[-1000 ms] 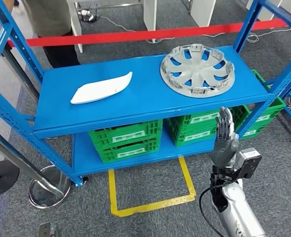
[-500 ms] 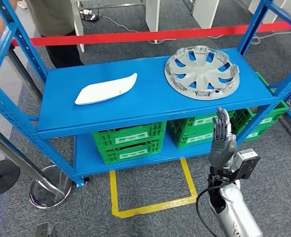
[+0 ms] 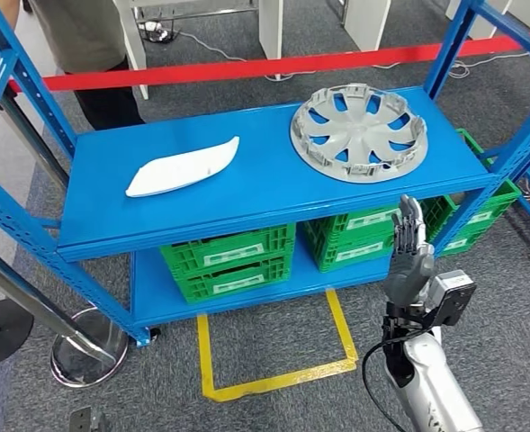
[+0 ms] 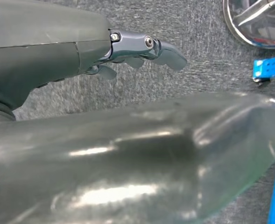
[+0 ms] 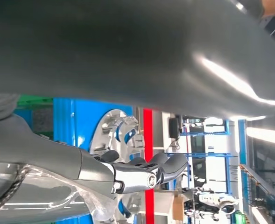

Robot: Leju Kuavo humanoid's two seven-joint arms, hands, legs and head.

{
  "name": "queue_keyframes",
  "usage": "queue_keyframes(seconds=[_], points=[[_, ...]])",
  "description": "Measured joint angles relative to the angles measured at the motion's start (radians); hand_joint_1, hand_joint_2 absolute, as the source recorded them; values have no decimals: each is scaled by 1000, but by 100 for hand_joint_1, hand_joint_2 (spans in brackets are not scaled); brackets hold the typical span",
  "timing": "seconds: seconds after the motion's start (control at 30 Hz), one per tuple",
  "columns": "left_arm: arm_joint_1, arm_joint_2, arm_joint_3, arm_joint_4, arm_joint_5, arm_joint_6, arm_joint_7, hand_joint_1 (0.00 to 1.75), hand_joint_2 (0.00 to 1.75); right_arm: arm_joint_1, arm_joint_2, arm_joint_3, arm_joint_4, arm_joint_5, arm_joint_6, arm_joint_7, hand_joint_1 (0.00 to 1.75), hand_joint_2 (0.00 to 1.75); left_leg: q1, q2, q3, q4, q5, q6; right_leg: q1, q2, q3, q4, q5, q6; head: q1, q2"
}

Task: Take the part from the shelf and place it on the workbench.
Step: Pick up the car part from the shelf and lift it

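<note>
Partly behind right hand (image 5: 139, 175): silver wheel cover (image 5: 118, 133), edges hidden.

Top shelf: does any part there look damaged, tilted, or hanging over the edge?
Nothing stands out. The wheel cover and the white part both lie flat, inside the blue shelf's edges, with no visible breakage. The right hand holds nothing.

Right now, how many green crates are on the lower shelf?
6 visible: two green crates at the left, two in the middle, two at the right end behind the upright. More may be hidden behind them.
</note>
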Motion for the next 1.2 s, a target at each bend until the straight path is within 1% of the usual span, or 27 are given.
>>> queue_keyframes(seconds=[0.07,0.13,0.17,0.23,0.27,0.3,0.33,0.37,0.4,0.43,0.47,0.5,0.6,0.63,0.67,0.7,0.77,0.8,0.83,0.87,0.93,0.97,1.0,1.07,1.13,1.17,1.2], points=[[0,0,0,0,0,0,0,0,0,0,0,0,0,0,0,0,0,0,-2,-1,2,-11,-6,7,0,1,-4,-1,2,11,1,0],[1,-1,0,0,0,0,0,0,0,-1,0,0,0,0,0,0,0,0,2,0,6,-19,-3,18,-1,0,-14,14,-13,21,1,0],[-1,-1,0,0,0,0,0,0,0,-2,0,1,-1,0,0,0,0,0,4,1,8,-24,-1,24,-2,-1,-31,49,-34,26,2,0],[-2,-1,0,0,0,0,0,0,0,-1,1,1,0,0,0,0,0,0,4,2,10,-25,-1,32,-3,-2,-95,177,-93,32,3,0],[-2,-1,0,0,0,0,0,0,0,0,1,1,0,0,0,0,0,0,4,2,9,-24,-2,33,-3,-2,-129,244,-116,35,3,0],[-1,-1,0,0,0,0,0,0,0,2,1,1,1,0,0,0,0,0,4,2,10,-24,-3,34,-3,-2,-152,285,-122,36,3,0],[0,-1,0,0,0,0,0,0,0,3,1,0,1,-1,0,0,0,0,4,1,11,-24,-3,34,-3,-2,-157,285,-108,36,4,0],[0,-1,0,0,0,0,0,0,0,3,1,0,1,-1,0,0,0,0,4,1,13,-24,-5,33,-3,-3,-141,246,-76,35,4,0],[0,-2,0,0,0,1,0,0,0,2,1,0,1,-1,1,0,0,0,4,1,16,-23,-7,31,-3,-4,-111,177,-35,34,4,0],[-1,-1,0,0,0,2,0,0,0,-1,1,0,2,-1,5,0,0,0,2,0,18,-22,-11,27,-3,-6,-75,107,-6,32,4,0],[-1,0,0,0,1,4,2,0,0,-4,2,1,2,0,10,0,0,0,-1,0,17,-19,-14,22,-2,-7,-47,52,10,28,4,0],[-1,2,0,0,1,5,3,0,0,-7,3,3,4,1,15,0,0,0,-3,0,16,-17,-15,17,-2,-7,-30,21,15,24,3,0],[-3,11,0,0,4,6,11,0,0,-12,8,8,11,5,21,1,0,0,-4,0,15,-14,-19,5,-1,-6,-22,8,9,8,3,0],[-3,14,0,0,5,6,12,0,0,-14,9,8,13,6,21,1,0,0,-3,1,12,-3,-28,0,-3,-6,-20,6,9,2,3,0],[-3,16,0,0,5,6,12,0,0,-17,10,9,14,6,21,1,0,0,-2,1,1,25,-46,-6,-5,-7,-17,5,9,-5,2,0],[-3,18,0,0,6,6,12,0,0,-19,12,9,15,6,21,1,0,0,0,1,-21,74,-72,-11,-6,-8,-14,4,8,-10,1,0],[-2,19,0,0,6,6,12,0,0,-21,15,10,20,6,22,1,0,0,2,1,-83,203,-125,-16,-5,-8,-9,4,3,-17,0,0],[-1,20,0,0,6,6,12,0,0,-21,16,11,22,6,22,1,0,0,2,1,-108,249,-133,-17,-4,-7,-6,4,1,-19,0,0],[-1,20,0,0,7,6,12,0,0,-21,17,11,25,6,22,1,0,0,2,1,-118,260,-121,-16,-3,-6,-2,4,-2,-20,0,0],[0,21,0,0,8,6,12,0,0,-21,17,12,28,6,22,1,0,0,2,1,-113,238,-92,-14,-3,-5,3,5,-6,-20,0,0],[-1,23,0,0,9,6,12,0,0,-21,19,12,31,6,23,1,0,0,0,1,-68,121,-13,-3,-1,-3,14,5,-15,-16,0,0],[-1,24,0,0,9,6,12,0,0,-22,19,12,32,6,23,1,0,0,-2,0,-46,68,12,3,1,-2,18,5,-19,-12,1,0],[-1,25,0,0,9,7,12,0,0,-22,20,12,33,6,24,1,0,0,-4,0,-30,28,21,8,2,-2,18,6,-23,-8,1,0],[-2,25,0,0,9,7,12,0,0,-23,20,12,35,7,25,1,0,0,-7,0,-22,4,10,15,3,-3,15,5,-25,2,1,0],[-1,24,0,0,10,7,12,0,0,-24,21,13,36,7,27,1,0,0,-2,0,-15,-11,7,21,2,-5,8,10,-34,13,3,0],[-2,24,0,0,10,7,12,0,0,-25,21,14,36,8,28,0,0,0,1,0,-9,-17,7,24,2,-5,-4,34,-48,19,4,0],[-2,24,0,0,10,7,12,0,0,-26,21,14,36,8,29,0,0,0,4,1,-4,-22,6,28,0,-5,-28,80,-70,24,6,0]])
